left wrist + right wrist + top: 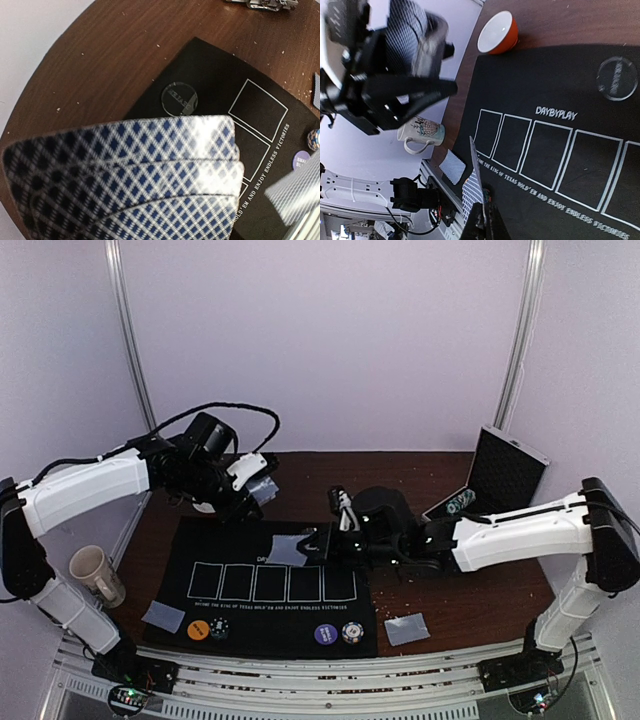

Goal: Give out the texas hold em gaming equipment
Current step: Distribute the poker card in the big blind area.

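My right gripper (481,220) is clamped shut on a single card (474,185), held edge-on above the middle of the black mat (270,638). My left gripper (255,485) hovers over the mat's far-left corner with its jaws closed around the fanned deck (130,175); the checked backs fill most of its wrist view.

I judge the deal to be partly done. One face-down left card (163,616) lies on the mat's near-left corner, and a right card (406,628) lies just off the near-right corner. An orange chip (198,630) sits beside a black-and-white chip (220,624) on the mat's near-left edge. A purple chip (325,633) and a second black-and-white chip (351,632) sit together further right. The clear disc (179,99) lies flat on the mat's far-right part. The five outlined boxes (270,583) hold nothing, so the centre cards are not yet laid, and I expect each seat needs another card too.

For containers, the red-and-white bowl (495,31) stands on the table just off the mat's far-left corner, and its white inside looks bare. The mug (422,132) stands near the table's left edge; I cannot see inside it well. The open black case (505,475) at the far right holds what look like more case chips (460,502).
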`<action>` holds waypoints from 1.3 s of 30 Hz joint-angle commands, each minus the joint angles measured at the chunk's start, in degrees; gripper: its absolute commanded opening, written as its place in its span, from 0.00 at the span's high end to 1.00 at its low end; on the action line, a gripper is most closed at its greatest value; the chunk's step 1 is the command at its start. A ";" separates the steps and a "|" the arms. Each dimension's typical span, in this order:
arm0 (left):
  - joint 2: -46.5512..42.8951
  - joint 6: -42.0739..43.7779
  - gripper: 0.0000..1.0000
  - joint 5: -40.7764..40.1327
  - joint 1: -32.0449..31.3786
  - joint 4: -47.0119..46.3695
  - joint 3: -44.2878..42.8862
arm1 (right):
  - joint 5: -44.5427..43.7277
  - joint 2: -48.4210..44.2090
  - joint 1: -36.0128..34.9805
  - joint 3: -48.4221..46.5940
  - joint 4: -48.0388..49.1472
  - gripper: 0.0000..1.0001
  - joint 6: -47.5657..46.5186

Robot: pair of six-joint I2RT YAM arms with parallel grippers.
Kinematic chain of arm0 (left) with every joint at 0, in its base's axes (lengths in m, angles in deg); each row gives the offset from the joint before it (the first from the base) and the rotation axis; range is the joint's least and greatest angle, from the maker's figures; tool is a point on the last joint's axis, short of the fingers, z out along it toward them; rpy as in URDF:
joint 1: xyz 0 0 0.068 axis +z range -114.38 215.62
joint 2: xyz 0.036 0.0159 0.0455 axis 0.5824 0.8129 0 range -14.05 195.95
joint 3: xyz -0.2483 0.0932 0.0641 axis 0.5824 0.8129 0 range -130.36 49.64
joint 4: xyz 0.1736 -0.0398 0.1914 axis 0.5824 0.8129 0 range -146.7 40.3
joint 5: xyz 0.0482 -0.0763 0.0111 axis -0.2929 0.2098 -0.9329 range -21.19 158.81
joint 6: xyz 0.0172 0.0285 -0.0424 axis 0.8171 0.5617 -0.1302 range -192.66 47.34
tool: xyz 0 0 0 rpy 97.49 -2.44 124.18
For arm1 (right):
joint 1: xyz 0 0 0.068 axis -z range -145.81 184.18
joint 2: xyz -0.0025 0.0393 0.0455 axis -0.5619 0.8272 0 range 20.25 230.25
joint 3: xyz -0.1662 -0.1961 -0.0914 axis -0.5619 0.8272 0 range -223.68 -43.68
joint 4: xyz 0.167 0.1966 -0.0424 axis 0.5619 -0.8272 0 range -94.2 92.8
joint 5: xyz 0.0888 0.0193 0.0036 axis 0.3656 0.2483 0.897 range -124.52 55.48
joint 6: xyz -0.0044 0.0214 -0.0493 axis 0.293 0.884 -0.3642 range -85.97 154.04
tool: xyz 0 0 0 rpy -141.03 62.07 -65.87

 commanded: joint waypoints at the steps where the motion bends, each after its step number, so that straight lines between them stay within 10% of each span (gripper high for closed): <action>1: -0.47 -0.73 0.52 -2.19 1.65 0.27 -3.28 | -2.65 9.37 -4.77 -6.42 9.17 1.00 7.42; 19: -0.98 -0.86 0.52 -3.33 4.51 0.64 -4.33 | -2.93 50.00 -15.43 -51.48 8.18 1.00 23.67; 39: -0.88 -0.73 0.52 -3.18 4.84 0.03 -3.48 | -3.16 63.40 -15.82 -72.86 -5.54 1.00 26.50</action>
